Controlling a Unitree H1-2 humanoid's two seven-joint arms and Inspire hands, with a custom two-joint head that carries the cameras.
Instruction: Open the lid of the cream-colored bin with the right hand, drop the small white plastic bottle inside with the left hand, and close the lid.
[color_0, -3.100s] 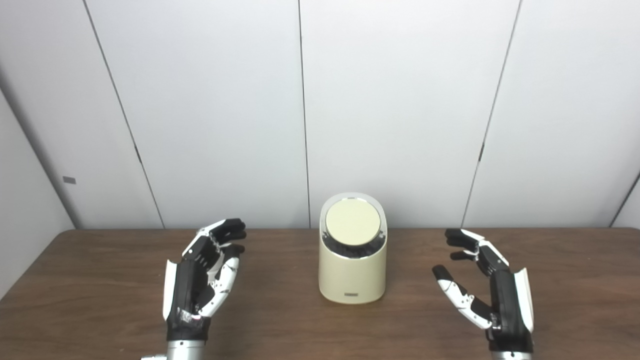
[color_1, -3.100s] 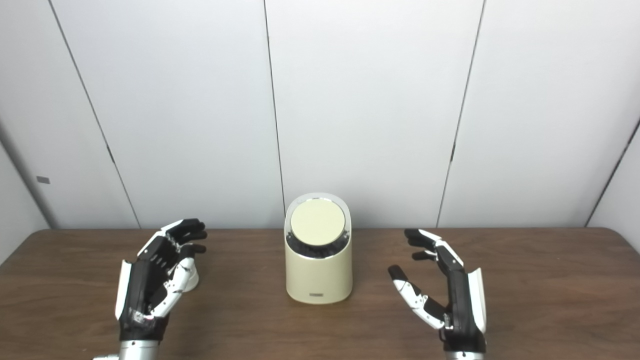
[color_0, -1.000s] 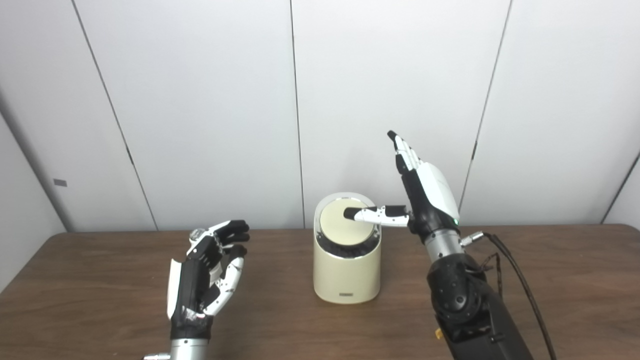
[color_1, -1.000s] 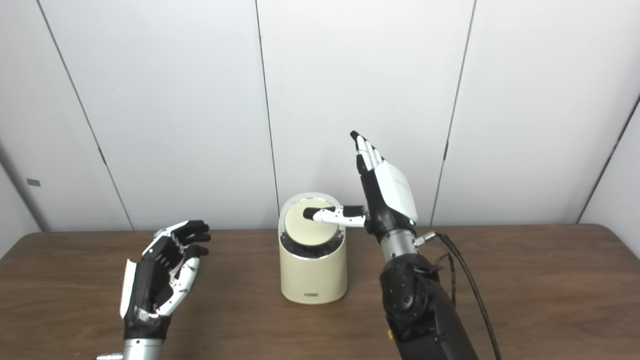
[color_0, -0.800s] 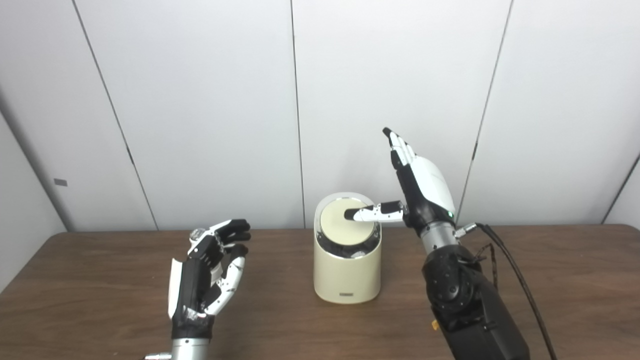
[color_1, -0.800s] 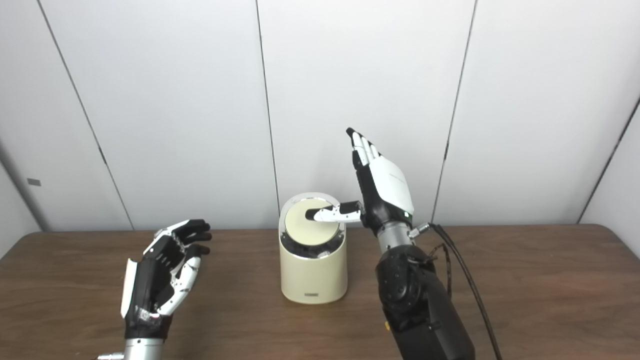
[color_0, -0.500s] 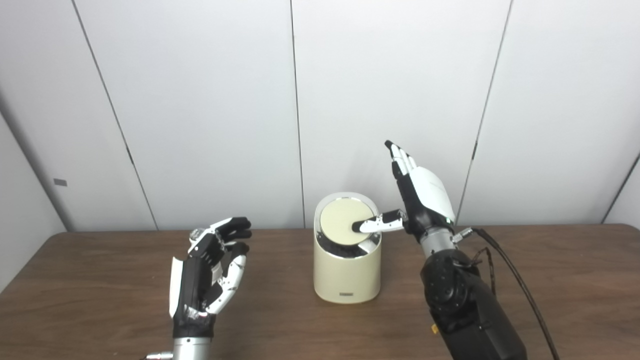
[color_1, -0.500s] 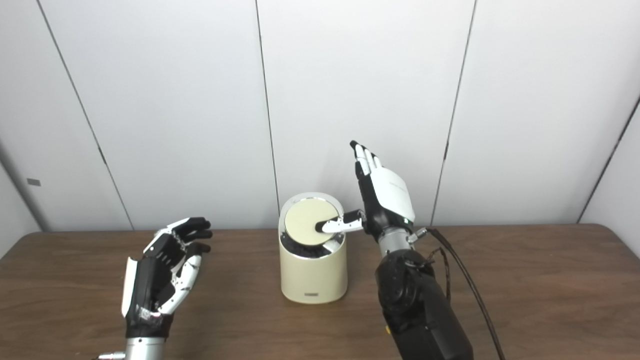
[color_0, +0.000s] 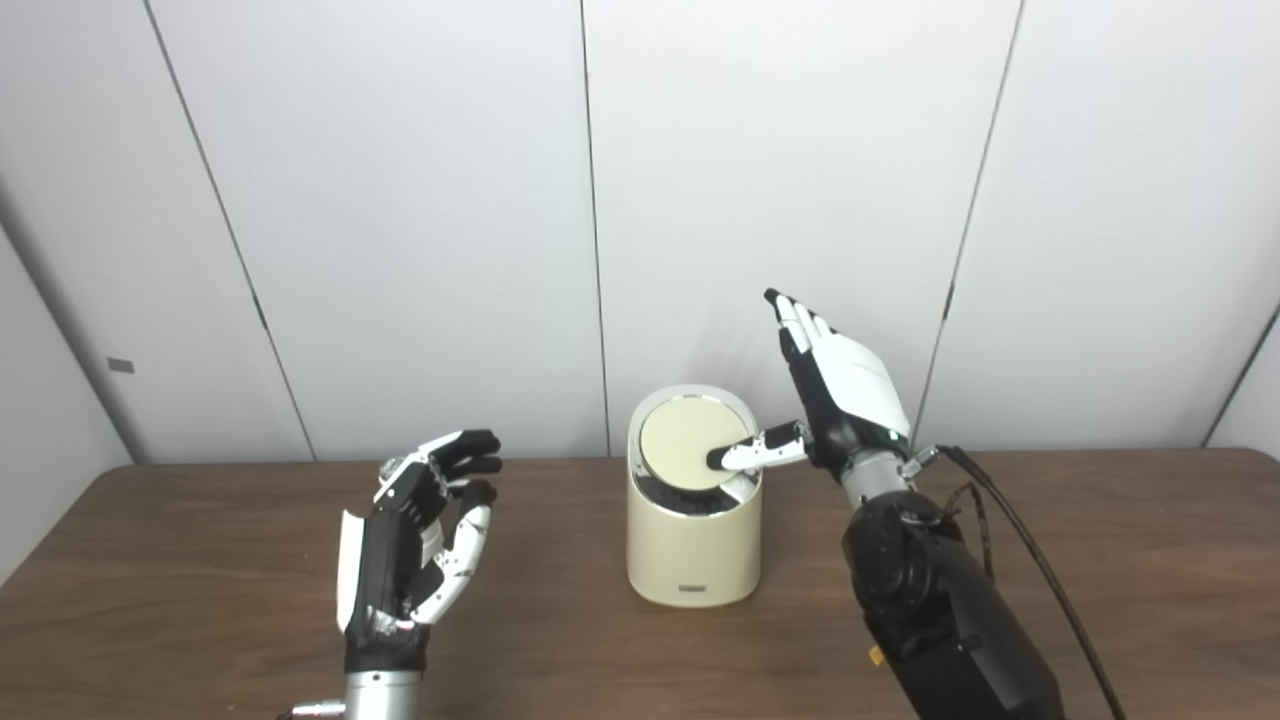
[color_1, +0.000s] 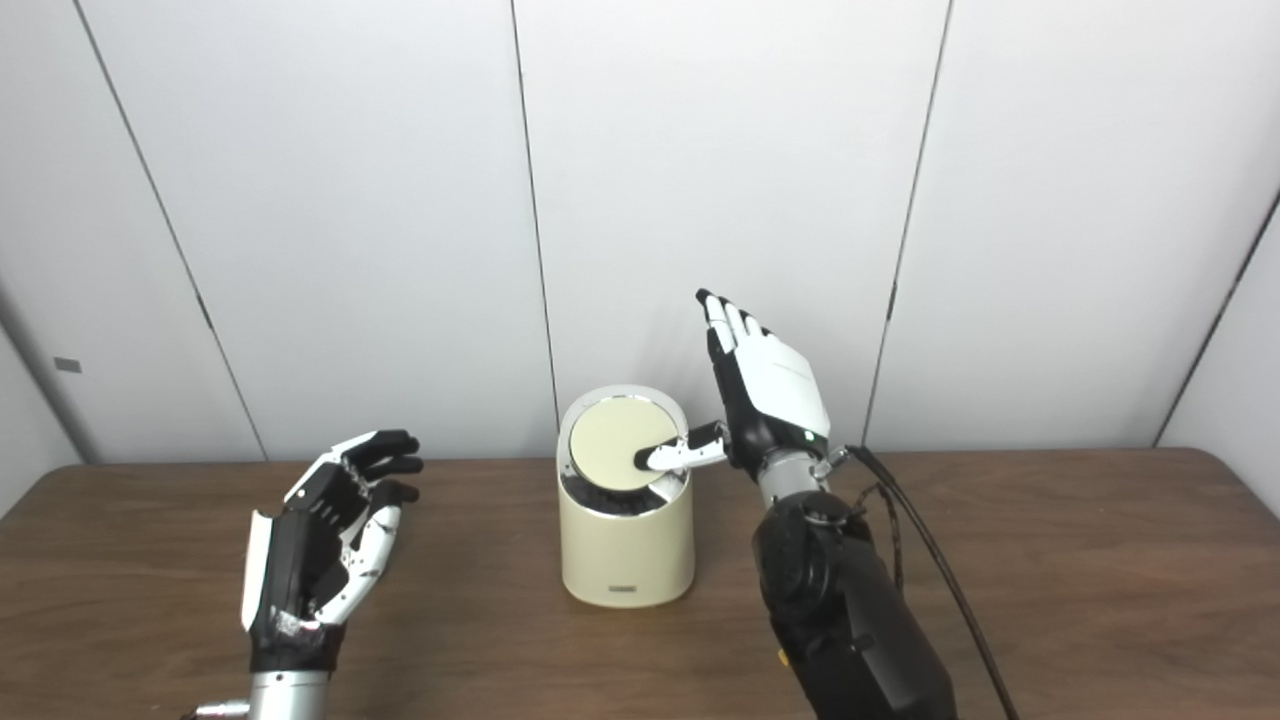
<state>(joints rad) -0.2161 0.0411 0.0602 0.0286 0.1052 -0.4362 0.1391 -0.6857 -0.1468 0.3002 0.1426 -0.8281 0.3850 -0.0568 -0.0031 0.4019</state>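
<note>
The cream-colored bin (color_0: 690, 560) stands at the table's middle. Its round lid (color_0: 680, 435) is tipped, with a dark gap showing along its lower right edge. My right hand (color_0: 850, 385) is open beside the bin, fingers pointing up. Its thumb (color_0: 745, 457) presses on the lid's lower right rim. My left hand (color_0: 405, 560) hovers left of the bin with its back to the left and its fingers curled. The small white plastic bottle stands on the table, almost hidden behind that hand.
The brown wooden table (color_0: 1150, 560) runs across the frame, and white wall panels stand close behind the bin. A black cable (color_0: 1040, 580) trails from my right wrist over the table's right side.
My right hand has dropped a little and its thumb has slid from the lid's middle to its lower right rim. My left hand has hardly moved.
</note>
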